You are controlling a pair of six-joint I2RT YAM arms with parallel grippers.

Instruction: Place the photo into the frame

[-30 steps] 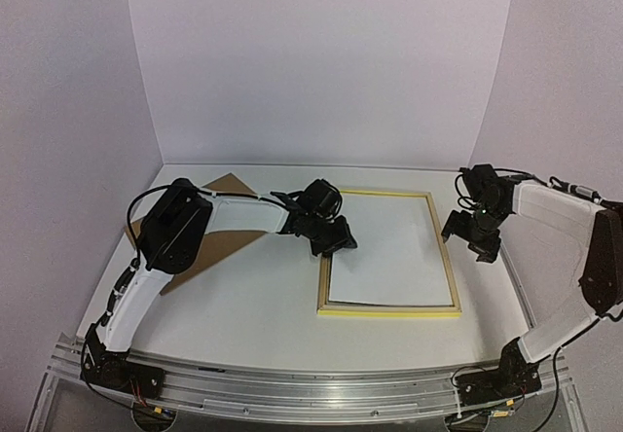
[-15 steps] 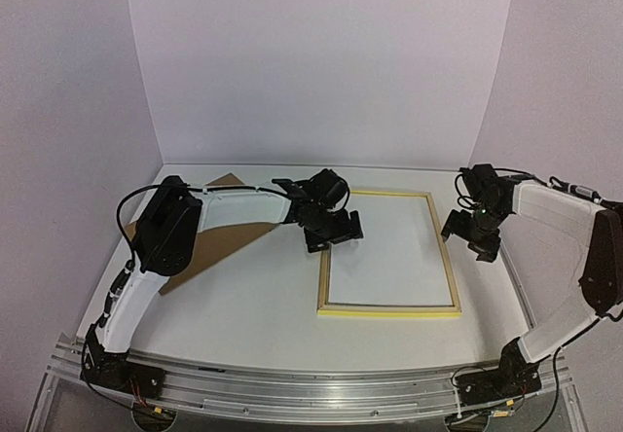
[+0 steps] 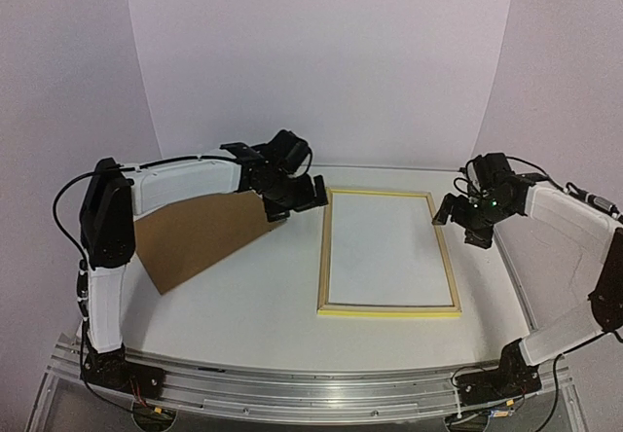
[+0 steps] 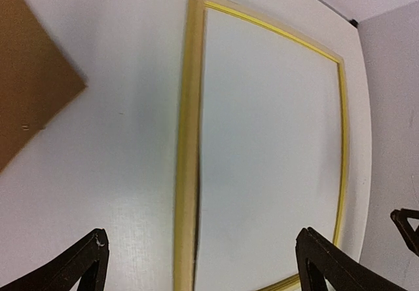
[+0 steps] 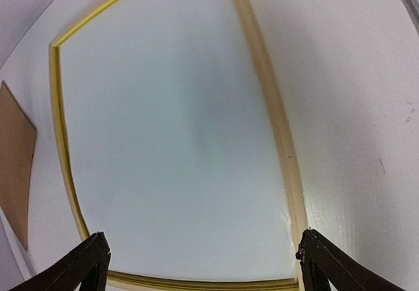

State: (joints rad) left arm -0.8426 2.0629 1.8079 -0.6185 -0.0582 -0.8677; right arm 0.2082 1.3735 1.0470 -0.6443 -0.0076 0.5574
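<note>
Frame flat on tabletop, both claws open and empty.

The frame (image 3: 389, 308) lay back-up on the tabletop (image 3: 263, 306), pale wood rails uppermost, with a yellow edge showing along its inner side. A plain pale sheet (image 3: 384, 247) filled its opening; no printed side was visible, so it could not be confirmed as the photo. The left claw (image 3: 294, 201) hung just beside the frame's far left corner, fingers spread wide, gripping nothing. The right claw (image 3: 459, 223) hung beside the right rail, likewise spread and empty. The brown board (image 3: 200, 237) lay left of the frame, apart from it.
</note>
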